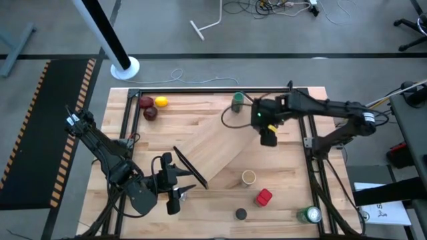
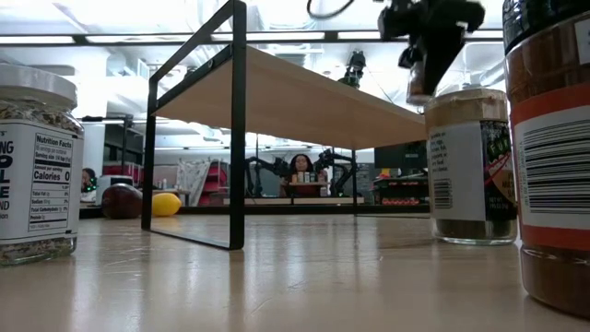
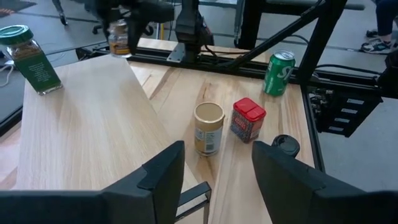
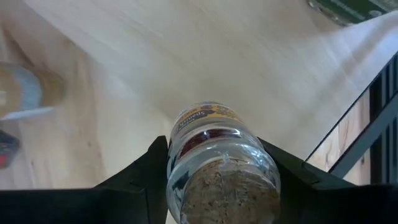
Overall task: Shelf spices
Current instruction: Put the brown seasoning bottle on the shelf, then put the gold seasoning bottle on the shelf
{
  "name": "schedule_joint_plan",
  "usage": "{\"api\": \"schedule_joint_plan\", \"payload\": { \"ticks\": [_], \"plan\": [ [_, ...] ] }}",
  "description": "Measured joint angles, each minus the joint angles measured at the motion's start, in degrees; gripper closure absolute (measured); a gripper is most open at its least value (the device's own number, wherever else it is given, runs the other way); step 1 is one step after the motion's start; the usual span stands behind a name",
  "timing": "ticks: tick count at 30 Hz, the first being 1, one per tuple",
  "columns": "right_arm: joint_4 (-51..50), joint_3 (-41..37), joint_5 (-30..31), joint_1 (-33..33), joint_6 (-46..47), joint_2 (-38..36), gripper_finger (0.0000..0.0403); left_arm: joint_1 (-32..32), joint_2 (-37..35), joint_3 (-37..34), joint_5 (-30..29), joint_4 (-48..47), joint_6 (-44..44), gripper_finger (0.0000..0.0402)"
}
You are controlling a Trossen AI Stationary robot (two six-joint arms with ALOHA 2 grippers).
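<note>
The right gripper (image 1: 268, 138) hangs above the far-right part of the shelf (image 1: 217, 143), its fingers (image 4: 140, 171) clamped on a small clear jar (image 4: 217, 162) held off the plank; the left wrist view shows that jar (image 3: 119, 38) lifted above the plank's far edge. The shelf lies slantwise across the table (image 1: 200, 110), its black end bar (image 1: 189, 167) near the left gripper (image 1: 175, 193), which is raised high over the near-left of the table with its fingers (image 3: 158, 171) apart and nothing between them. On the shelf's far corner stands the green-lidded jar (image 1: 237, 101). On the table to the right of the shelf sit the tan cylinder (image 1: 248, 177), the red box (image 1: 263, 197) just beside it, and the black-capped jar (image 1: 240, 214) nearer the front edge. A green can (image 1: 309, 215) stands at the near-right corner. Red and yellow fruit (image 1: 152, 107) lie at the far-left corner.
</note>
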Motion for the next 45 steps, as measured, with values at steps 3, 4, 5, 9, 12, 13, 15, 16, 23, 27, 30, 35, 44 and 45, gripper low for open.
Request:
{"api": "schedule_joint_plan", "payload": {
  "ticks": [3, 4, 5, 9, 12, 13, 15, 16, 23, 27, 30, 35, 44, 45],
  "plan": [
    [-0.2, 0.0, -1.1, -2.4, -3.6, 2.2, 0.0231, 0.0, 0.0, 0.0, 0.0, 0.0, 0.0, 0.0229],
    [-0.2, 0.0, -1.1, -2.8, -4.8, 3.1, 0.0233, 0.0, 0.0, 0.0, 0.0, 0.0, 0.0, 0.0229],
    [-0.6, 0.2, -1.1, -3.1, -6.0, 4.2, 0.0233, 0.0, 0.0, 0.0, 0.0, 0.0, 0.0, 0.023],
    [-1.5, 2.2, -1.0, -4.1, -8.9, 7.8, 0.0231, 0.0, 0.0, 0.0, 0.0, 0.0, 0.0, 0.0229],
    [-2.0, 4.3, -0.2, -4.5, -10.5, 10.4, 0.0228, 0.0, 0.0, 0.0, 0.0, 0.0, 0.0, 0.0226],
    [-2.1, 5.2, 0.5, -4.5, -11.1, 11.2, 0.0229, 0.0, 0.0, 0.0, 0.0, 0.0, 0.0, 0.0226],
    [-2.9, 6.7, 1.7, -4.8, -12.3, 12.5, 0.0231, 0.0, 0.0, 0.0, 0.0, 0.1, 0.0, 0.0227],
    [-3.1, 7.4, 2.5, -4.9, -12.8, 13.1, 0.0231, 0.0, 0.0, 0.0, 0.0, 0.0, 0.0, 0.0228],
    [-3.0, 9.5, 3.5, -6.7, -13.3, 14.1, 0.0218, 0.0, 0.0, -1.5, 0.0, 0.2, -1.6, 0.0232],
    [-2.9, 9.6, 3.6, -7.1, -12.4, 14.1, 0.0216, 0.0, 0.0, -2.3, 0.0, 0.1, -1.7, 0.0228],
    [-2.8, 9.6, 3.6, -7.1, -12.2, 14.1, 0.0214, 0.0, 0.0, -2.2, 0.0, 0.3, -1.7, 0.0226],
    [-2.9, 9.6, 3.8, -7.0, -11.3, 14.1, 0.0193, 0.0, 0.0, -2.1, 0.0, 1.2, -1.5, 0.0228],
    [-10.5, 15.2, 5.1, -6.9, -7.0, 14.0, 0.0121, 0.0, 0.0, -2.1, 0.0, 1.2, -1.3, 0.0226],
    [-12.2, 16.2, 5.0, -6.9, -5.8, 13.9, 0.0115, 0.0, 0.0, -2.1, 0.0, 1.2, -1.3, 0.0225]
  ]
}}
